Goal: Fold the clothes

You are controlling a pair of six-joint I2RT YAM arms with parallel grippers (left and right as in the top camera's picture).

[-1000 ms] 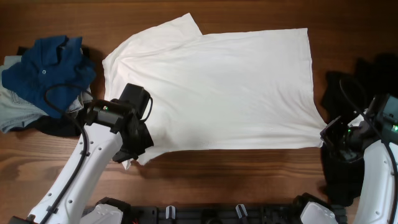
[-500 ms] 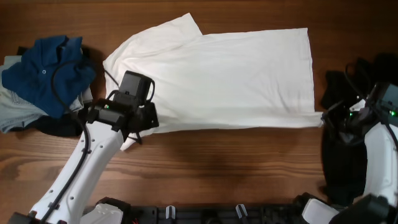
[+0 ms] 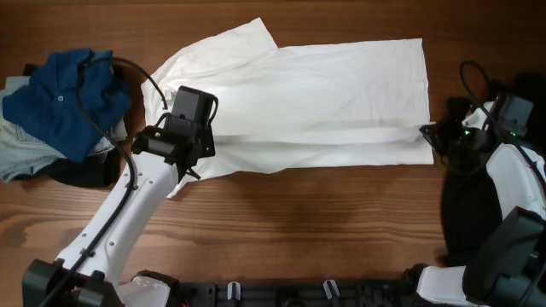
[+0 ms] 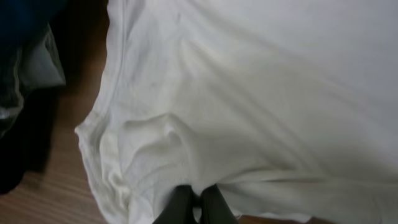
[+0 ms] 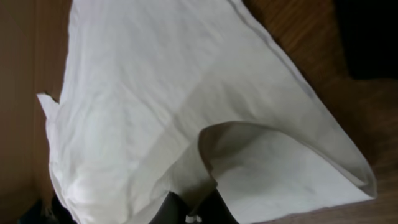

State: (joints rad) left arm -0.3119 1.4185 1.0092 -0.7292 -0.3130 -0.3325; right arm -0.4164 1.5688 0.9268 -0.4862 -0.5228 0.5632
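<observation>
We count one white shirt (image 3: 324, 102) mid-surface, one dark blue polo (image 3: 60, 98) at left, one black heap (image 3: 461, 222) at right, and two claws: left claw (image 4: 198, 202), right claw (image 5: 193, 208).

We're looking at a plain white shirt (image 3: 324, 94) on a reddish-brown wood-grain table (image 3: 307, 234), with a dark blue polo (image 3: 60, 98) over some pale grey-blue fabric (image 3: 17, 158) off to one side and a black heap (image 3: 461, 226) on the other.

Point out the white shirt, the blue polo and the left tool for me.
white shirt (image 3: 324, 94), overhead, middle of its body
blue polo (image 3: 51, 102), overhead, fabric near the collar
left tool (image 4: 198, 194), left wrist, between its fingertips
</observation>
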